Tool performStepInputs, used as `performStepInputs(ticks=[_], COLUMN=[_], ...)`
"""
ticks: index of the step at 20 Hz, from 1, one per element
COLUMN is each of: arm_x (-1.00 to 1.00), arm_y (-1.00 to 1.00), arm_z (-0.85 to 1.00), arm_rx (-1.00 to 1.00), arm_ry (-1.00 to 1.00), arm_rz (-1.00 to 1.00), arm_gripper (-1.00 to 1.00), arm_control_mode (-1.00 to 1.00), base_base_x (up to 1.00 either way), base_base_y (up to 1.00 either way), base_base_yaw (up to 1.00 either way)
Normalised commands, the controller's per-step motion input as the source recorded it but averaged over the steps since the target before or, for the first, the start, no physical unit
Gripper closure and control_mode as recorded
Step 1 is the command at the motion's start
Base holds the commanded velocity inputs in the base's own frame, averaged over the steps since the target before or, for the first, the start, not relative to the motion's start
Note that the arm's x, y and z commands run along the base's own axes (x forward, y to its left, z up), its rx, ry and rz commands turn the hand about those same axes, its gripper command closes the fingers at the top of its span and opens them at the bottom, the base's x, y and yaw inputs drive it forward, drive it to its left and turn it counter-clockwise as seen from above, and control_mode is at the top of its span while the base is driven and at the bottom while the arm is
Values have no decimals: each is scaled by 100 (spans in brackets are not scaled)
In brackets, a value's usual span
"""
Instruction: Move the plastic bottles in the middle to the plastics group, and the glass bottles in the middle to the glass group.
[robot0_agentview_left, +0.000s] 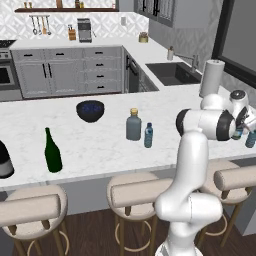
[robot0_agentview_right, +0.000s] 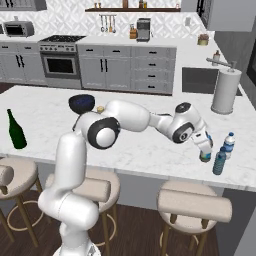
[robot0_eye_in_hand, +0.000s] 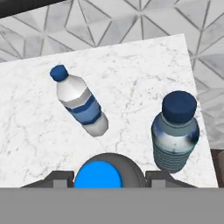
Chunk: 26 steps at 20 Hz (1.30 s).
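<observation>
The pincer (robot0_agentview_right: 205, 156) is clamped on 1 light, slippery plastic bottle (robot0_eye_in_hand: 97, 174) at its body, beside 2 others.

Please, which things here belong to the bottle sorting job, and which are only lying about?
Job: grey bottle, small water bottle, blue-capped bottle at the pincer, plastics group, green wine bottle, fat dark bottle.
Lying about: dark bowl, paper towel roll, stools.
</observation>
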Motion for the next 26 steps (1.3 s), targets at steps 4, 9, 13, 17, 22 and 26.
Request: performStepInputs(ticks=[4,9,13,17,22,26], arm_x=[5,0,3,1,-10,0], arm_y=[-6,3,1,6,22,23], arm_z=[-44,-64,-46,-46,-43,-2], arm_rx=[4,0,1,2,0,0], arm_ry=[-1,-8,-16,-8,-6,-3], arm_rz=[-14,-12,-5,-1,0,1], arm_gripper=[100,100,100,100,-100,-100], arm_control_mode=[-100,-100,-100,-100,-100,-100], base_base_x=[0,0,0,0,0,0], base_base_y=[0,0,0,0,0,0], base_base_yaw=[0,0,0,0,0,0])
